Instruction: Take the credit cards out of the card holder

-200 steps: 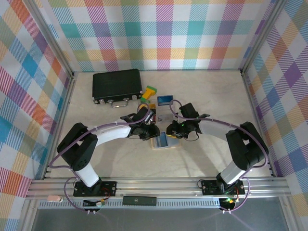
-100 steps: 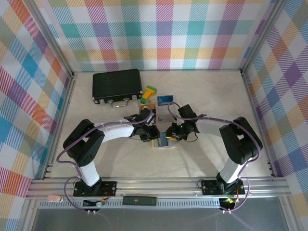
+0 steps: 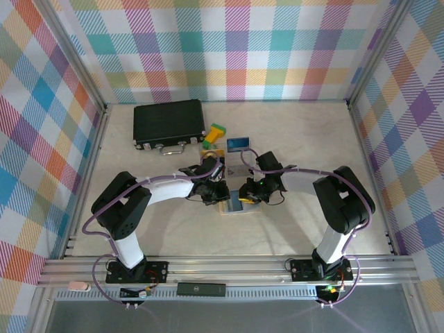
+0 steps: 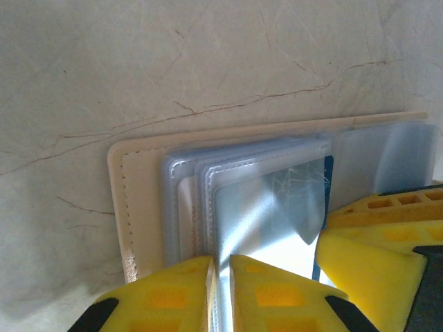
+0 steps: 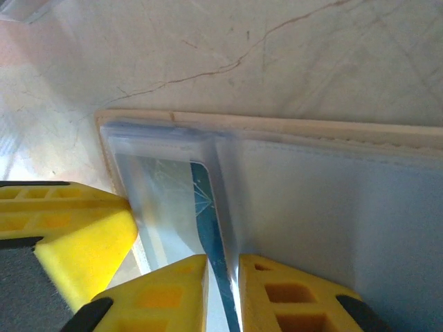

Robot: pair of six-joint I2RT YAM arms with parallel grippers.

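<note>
Since a second ago the right arm (image 3: 343, 198) has folded its elbow inward and the left arm (image 3: 128, 201) has drawn its own in as well. The right wrist now sits slightly nearer the bases, and the card holder (image 3: 243, 207) has barely shifted on the table (image 3: 298, 139). The left jaws have narrowed over that second.

The left gripper (image 4: 220, 266) is clamped on one clear sleeve leaf (image 4: 266, 214) of the holder, lifting it off the tan cover. The right gripper (image 5: 223, 266) is part open around the edge of a dark blue card (image 5: 205, 207) standing between the sleeves. I cannot tell whether sleeve plastic is between those jaws too. The two grippers crowd each other: a yellow finger of the right one butts into the left wrist view beside the lifted leaf, and a left finger sits just beside the sleeve in the right wrist view.

The holder lies open at mid-table, just beyond the arms' bases and the metal rail (image 3: 229, 267). Past the grippers a second blue card (image 3: 238, 143) lies loose, with green and yellow blocks (image 3: 216, 134) just to its left. Farther left and back is a black case (image 3: 168, 121), clasps toward the arms. Plaid walls (image 3: 236, 48) close the far side. Any print on the cards is too small to read.
</note>
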